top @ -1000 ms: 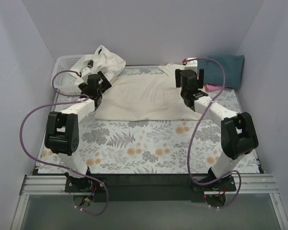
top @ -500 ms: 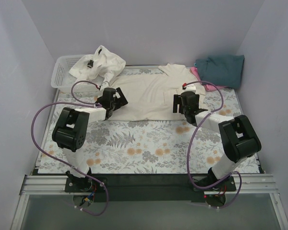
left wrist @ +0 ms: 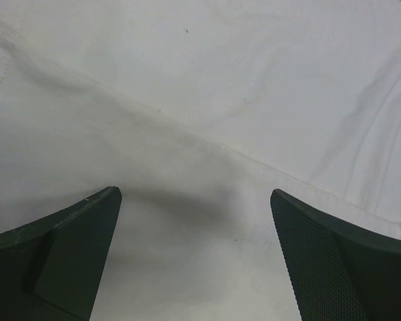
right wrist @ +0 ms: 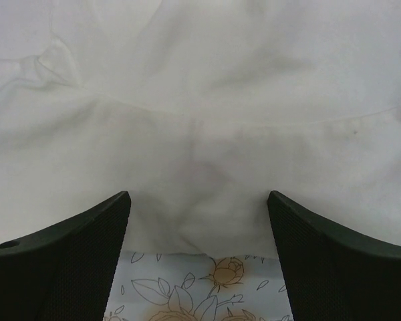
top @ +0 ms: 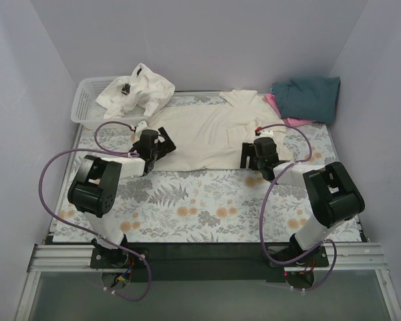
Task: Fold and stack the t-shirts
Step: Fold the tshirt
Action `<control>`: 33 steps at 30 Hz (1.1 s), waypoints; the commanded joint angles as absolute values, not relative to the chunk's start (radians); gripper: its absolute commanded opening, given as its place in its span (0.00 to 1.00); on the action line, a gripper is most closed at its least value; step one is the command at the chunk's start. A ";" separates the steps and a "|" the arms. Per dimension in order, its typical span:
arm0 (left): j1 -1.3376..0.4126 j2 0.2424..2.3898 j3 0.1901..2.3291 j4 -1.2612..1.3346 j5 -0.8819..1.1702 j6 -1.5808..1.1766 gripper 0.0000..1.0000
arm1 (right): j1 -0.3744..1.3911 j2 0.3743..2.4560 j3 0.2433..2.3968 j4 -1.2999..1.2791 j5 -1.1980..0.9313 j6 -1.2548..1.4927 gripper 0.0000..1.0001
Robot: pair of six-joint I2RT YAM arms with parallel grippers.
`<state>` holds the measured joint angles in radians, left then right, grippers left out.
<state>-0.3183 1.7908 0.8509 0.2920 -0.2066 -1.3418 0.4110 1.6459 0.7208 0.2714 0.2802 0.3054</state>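
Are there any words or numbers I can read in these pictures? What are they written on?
No text can be read in any view.
The small black label on the crumpled cream t-shirt in the basket: too small to read.
The tablecloth: only flowers and leaves, no words.

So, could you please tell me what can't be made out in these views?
Pink t-shirt: top view, mostly covered by the teal t-shirt; its folds are hidden.
Basket: top view, bunched cream t-shirts cover it; their number is unclear.
Spread cream t-shirt: both wrist views crop it; whether the left end effector or right end effector touches it is unclear.
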 commanded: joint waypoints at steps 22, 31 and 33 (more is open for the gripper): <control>-0.325 1.392 0.575 0.009 -0.262 -1.388 0.89 | 0.399 1.117 0.486 -0.160 0.044 0.420 0.76; -0.325 1.258 0.695 0.026 -0.382 -1.385 0.90 | 0.399 1.152 0.732 -0.127 0.089 0.330 0.77; -0.325 1.282 0.718 0.047 -0.409 -1.362 0.90 | 0.397 1.199 0.767 -0.109 0.109 0.311 0.77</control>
